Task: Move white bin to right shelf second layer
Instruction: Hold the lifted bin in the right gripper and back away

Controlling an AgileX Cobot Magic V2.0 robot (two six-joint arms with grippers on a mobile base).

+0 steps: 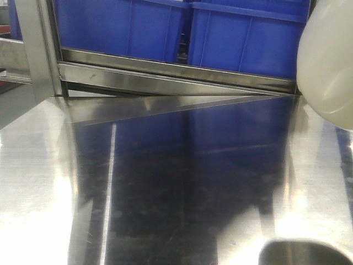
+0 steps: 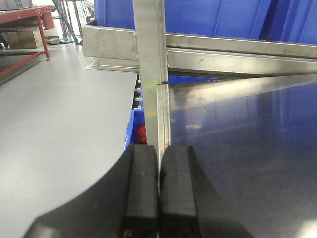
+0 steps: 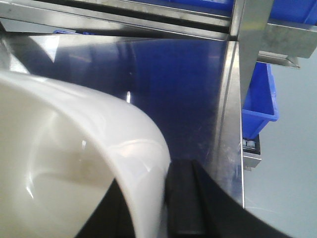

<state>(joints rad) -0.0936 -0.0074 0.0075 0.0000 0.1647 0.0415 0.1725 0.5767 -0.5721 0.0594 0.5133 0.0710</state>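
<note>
One white bin (image 1: 328,66) was in sight. Blue crates included a left crate (image 1: 118,27) and a right crate (image 1: 248,36) side by side behind the table, plus one lower crate (image 2: 132,130) beside the left post (image 2: 148,59) and another low crate (image 3: 258,106) beside the right post (image 3: 252,44). So two posts showed, and one steel tabletop (image 1: 182,182). Two grippers appeared, the left gripper (image 2: 159,198) and the right gripper (image 3: 166,198). Off to the side stood one red table (image 2: 25,15) with one cardboard box (image 2: 22,38) under it.
</note>
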